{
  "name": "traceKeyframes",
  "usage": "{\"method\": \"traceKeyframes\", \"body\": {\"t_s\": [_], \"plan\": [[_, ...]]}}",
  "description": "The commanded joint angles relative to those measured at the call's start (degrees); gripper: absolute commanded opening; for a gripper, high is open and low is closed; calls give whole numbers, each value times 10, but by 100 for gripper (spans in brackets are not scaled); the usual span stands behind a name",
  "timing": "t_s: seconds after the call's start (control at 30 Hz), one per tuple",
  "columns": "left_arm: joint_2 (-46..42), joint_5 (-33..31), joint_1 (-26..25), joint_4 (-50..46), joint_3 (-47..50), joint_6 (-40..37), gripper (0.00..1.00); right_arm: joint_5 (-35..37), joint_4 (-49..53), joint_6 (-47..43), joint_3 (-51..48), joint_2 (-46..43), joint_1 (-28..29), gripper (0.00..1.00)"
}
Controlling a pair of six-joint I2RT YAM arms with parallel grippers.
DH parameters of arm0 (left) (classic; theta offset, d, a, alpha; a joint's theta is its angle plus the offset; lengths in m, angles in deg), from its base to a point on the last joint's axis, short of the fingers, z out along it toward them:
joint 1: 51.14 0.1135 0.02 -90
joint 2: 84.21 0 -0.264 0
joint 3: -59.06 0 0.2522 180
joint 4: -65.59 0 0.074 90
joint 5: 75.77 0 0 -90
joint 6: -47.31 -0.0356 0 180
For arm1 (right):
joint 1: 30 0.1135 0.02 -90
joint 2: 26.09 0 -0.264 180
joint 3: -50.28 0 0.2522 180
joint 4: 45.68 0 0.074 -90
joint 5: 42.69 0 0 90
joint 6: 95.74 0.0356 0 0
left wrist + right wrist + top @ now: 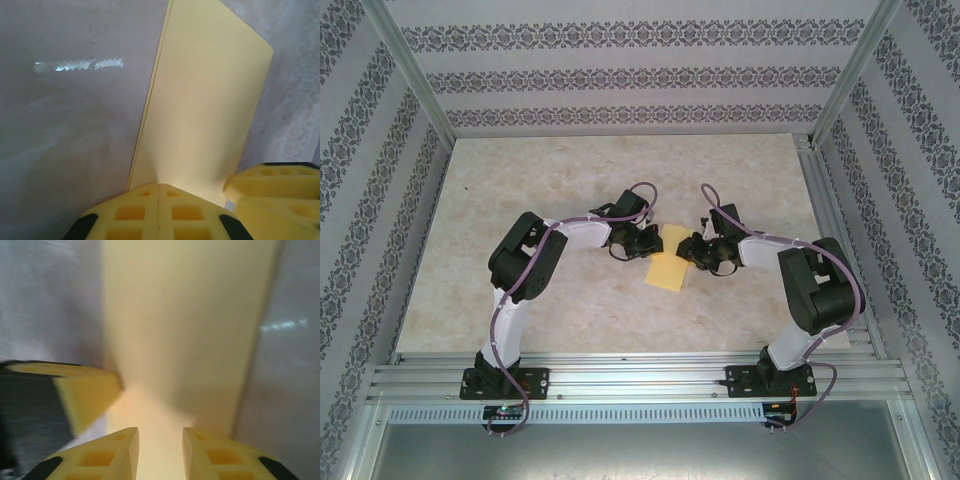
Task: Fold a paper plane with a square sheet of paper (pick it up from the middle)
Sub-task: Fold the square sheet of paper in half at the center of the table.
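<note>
While the left gripper [158,194] clenches one edge of the paper [670,268], apparently anchoring the doubled sheet at mid-table [570,180], the right gripper [160,439] straddles it with jaws parted, grasping nothing, probably poised to press a crease.

Left gripper [158,187] closed, right gripper [160,432] ajar

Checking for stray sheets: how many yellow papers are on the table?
1: the paper is on the table, between the left hand and right hand. Another sheet beneath it could be hidden.
</note>
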Motion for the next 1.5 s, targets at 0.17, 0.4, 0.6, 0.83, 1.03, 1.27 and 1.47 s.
{"method": "traceKeyframes", "body": {"t_s": [0.17, 0.4, 0.6, 0.83, 1.03, 1.27, 1.47], "plan": [[20, -13, -16, -59, 10, -14, 1, 15, -6, 10, -26, -27, 3, 28], [17, -13, -16, -54, 13, -10, 1, 1, 1, 24, -42, -103, 29, 29], [17, -14, -16, -53, 12, -8, 1, 12, -38, 45, -90, -91, 54, 29], [17, -13, -17, -53, 13, -8, 1, 12, -30, 46, -114, -92, 55, 29], [13, -15, -17, -56, 13, -10, 1, 27, -6, 61, -103, -159, 77, 29], [13, -14, -17, -45, 16, -2, 1, 49, -17, 75, -126, -135, 107, 30], [12, -13, -17, -48, 14, -6, 1, 33, -15, 65, -134, -105, 107, 30]]}}
